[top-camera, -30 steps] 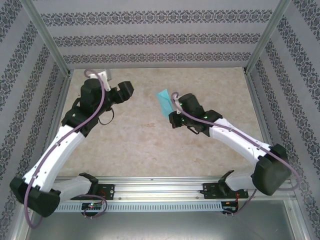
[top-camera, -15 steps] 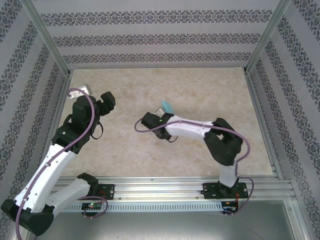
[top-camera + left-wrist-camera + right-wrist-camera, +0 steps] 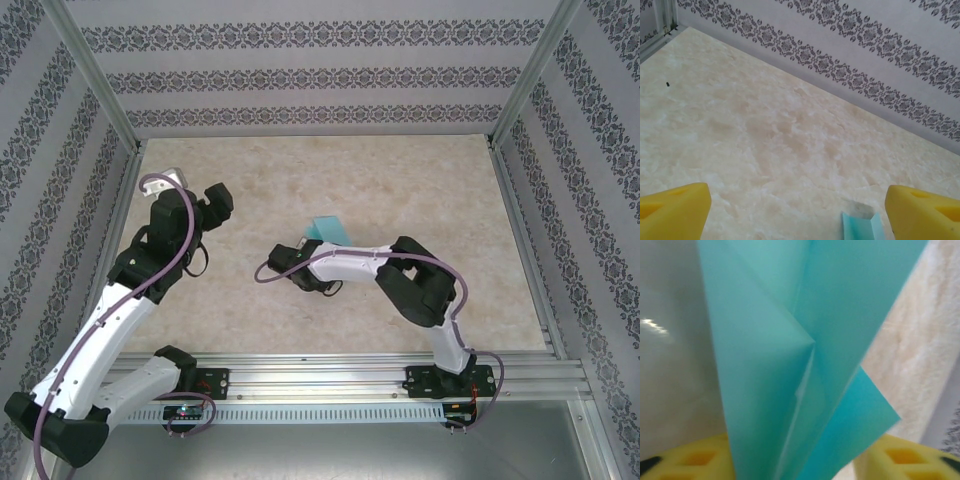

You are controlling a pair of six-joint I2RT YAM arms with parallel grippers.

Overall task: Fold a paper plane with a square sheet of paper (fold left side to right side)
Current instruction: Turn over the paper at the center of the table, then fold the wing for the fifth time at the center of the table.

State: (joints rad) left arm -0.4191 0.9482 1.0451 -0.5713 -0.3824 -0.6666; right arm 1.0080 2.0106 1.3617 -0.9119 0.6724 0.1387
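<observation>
Top external: right end effector (image 3: 308, 246), clamped a second ago, is spreading apart around the paper plane (image 3: 328, 230), likely releasing the finished fold; well left of the plane, left end effector (image 3: 218, 197) is hovering spread wide.

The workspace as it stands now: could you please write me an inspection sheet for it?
Surface: beige marbled table.
Job's things: turquoise paper plane, folded, creases showing, at the right arm's tip.
Clutter: one tiny dark speck.
Jaws: left jaws wide open, yellow pads apart above the table; right jaws open, pads either side of the plane.
Cables: purple cable looped over the left arm, another by the right wrist.
Surroundings: patterned walls, aluminium frame.
</observation>
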